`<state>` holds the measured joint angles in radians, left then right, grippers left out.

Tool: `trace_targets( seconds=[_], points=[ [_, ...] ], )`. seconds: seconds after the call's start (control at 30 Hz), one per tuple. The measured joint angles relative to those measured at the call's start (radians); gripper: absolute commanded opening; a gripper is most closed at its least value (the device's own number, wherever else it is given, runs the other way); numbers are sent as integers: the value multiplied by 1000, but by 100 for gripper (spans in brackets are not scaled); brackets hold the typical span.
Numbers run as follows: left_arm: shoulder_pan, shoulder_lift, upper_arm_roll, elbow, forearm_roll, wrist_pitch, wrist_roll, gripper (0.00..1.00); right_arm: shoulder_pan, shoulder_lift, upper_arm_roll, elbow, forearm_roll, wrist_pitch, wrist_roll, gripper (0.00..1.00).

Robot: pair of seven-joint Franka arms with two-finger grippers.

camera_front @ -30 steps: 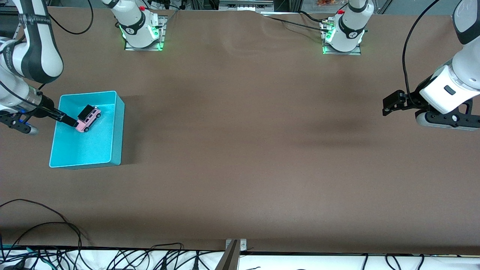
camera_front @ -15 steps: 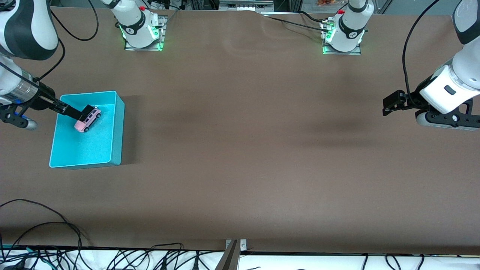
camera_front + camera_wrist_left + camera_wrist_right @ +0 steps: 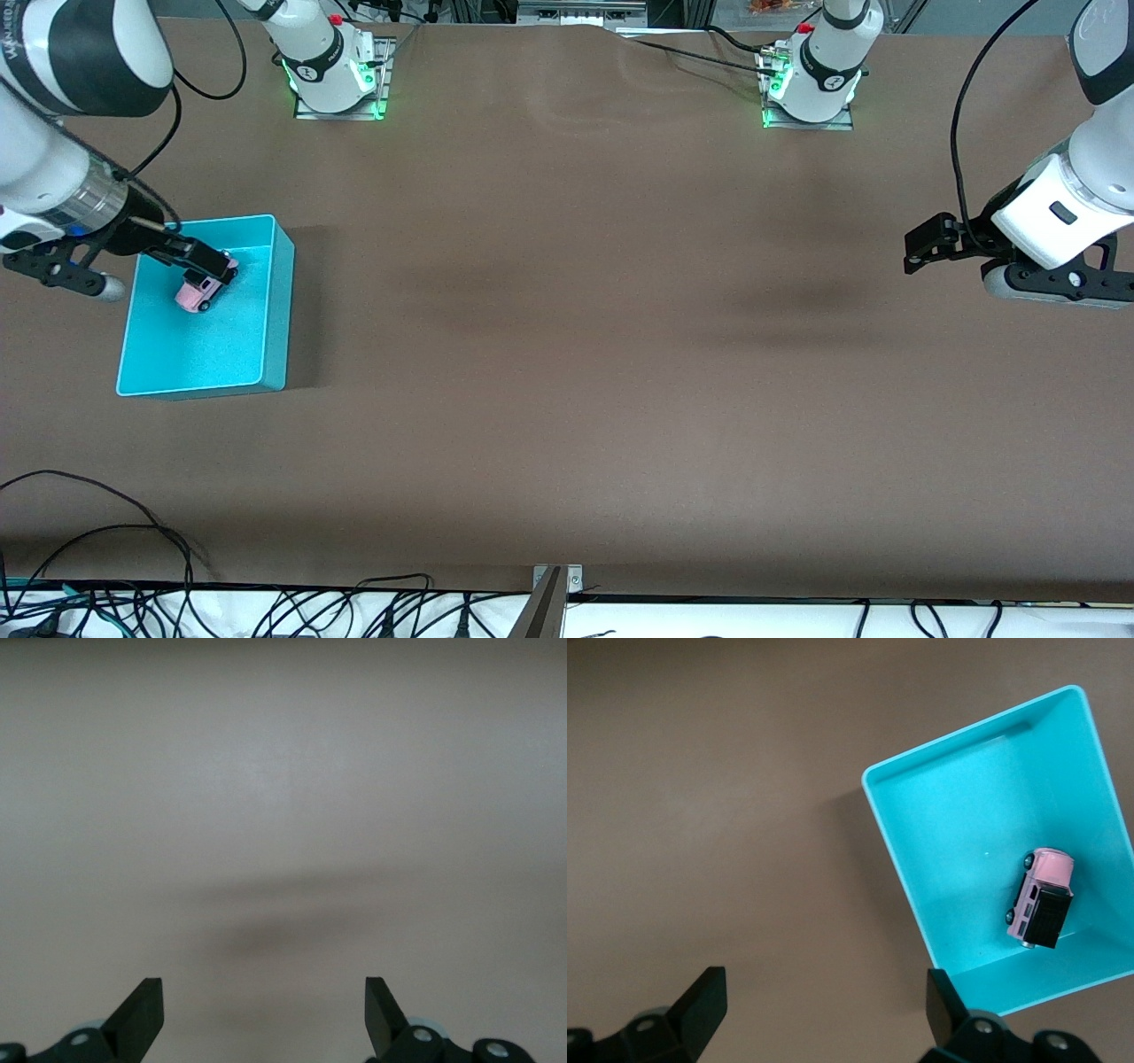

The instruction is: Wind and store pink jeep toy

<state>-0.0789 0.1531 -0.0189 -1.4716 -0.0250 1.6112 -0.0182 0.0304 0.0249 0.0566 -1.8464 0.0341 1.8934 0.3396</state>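
We see the right gripper (image 3: 205, 262) with its fingers spread and holding nothing, above the turquoise bin (image 3: 275, 292), and the pink jeep toy (image 3: 197, 291) lies inside the bin, far below the fingertips. We judge the storing done, so a good retreat goes straight up, without touching the bin wall. The left gripper (image 3: 926, 241) waits open over bare table, well apart from all this. We count one jeep, one bin, two grippers.
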Motion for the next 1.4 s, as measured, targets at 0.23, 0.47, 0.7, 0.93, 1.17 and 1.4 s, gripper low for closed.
trace_targets(
  seconds=[0.23,0.47,0.7,0.93,1.17,1.4],
  points=[
    [0,0,0,0,0,0,0,100,39,-5,18,16,-65,-38,-8,100],
    [1,0,1,0,0,0,0,100,33,-12,-3,127,-70,-249,-160,100],
    [1,0,1,0,0,0,0,100,29,-46,-48,202,-68,-360,-219,100],
    [2,0,1,0,0,0,0,100,23,-80,-116,227,-27,-384,-272,100],
    [2,0,1,0,0,0,0,100,-43,-85,-118,227,-17,-386,-341,100],
    [2,0,1,0,0,0,0,100,-123,-84,-35,227,-9,-386,-356,100]
  ],
)
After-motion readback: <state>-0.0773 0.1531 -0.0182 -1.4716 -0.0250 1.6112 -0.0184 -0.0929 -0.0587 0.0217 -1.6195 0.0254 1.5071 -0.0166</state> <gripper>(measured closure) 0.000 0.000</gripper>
